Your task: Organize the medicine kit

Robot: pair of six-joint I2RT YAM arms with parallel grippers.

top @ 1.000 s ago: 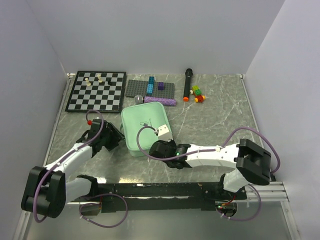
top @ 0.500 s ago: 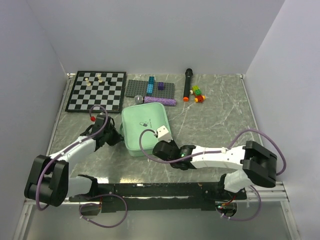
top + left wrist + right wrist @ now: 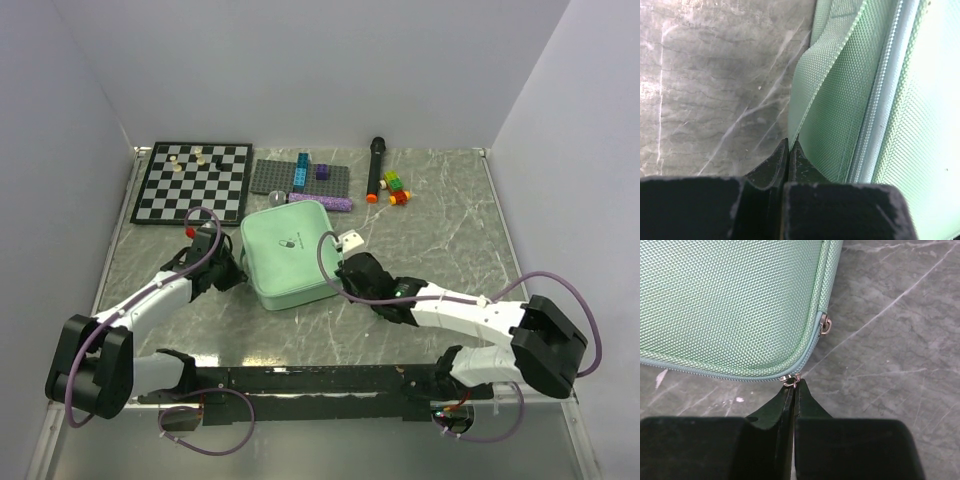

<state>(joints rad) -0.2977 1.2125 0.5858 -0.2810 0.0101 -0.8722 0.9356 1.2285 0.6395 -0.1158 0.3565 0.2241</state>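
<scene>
Our right gripper (image 3: 791, 386) is pinched tight on the small metal zip pull (image 3: 791, 380) at a rounded corner of the mint-green woven-fabric medicine kit (image 3: 730, 295). The kit lies zipped shut on the grey marbled worktop (image 3: 890, 350), ahead and to the left of these jaws. A second metal pull (image 3: 825, 326) sits just round that corner. Our left gripper (image 3: 788, 147), likewise closed, nips a green fabric flap (image 3: 812, 85) on the kit's opposite side. We judge the pull must run along the seam, so the right arm leads while the left steadies.
</scene>
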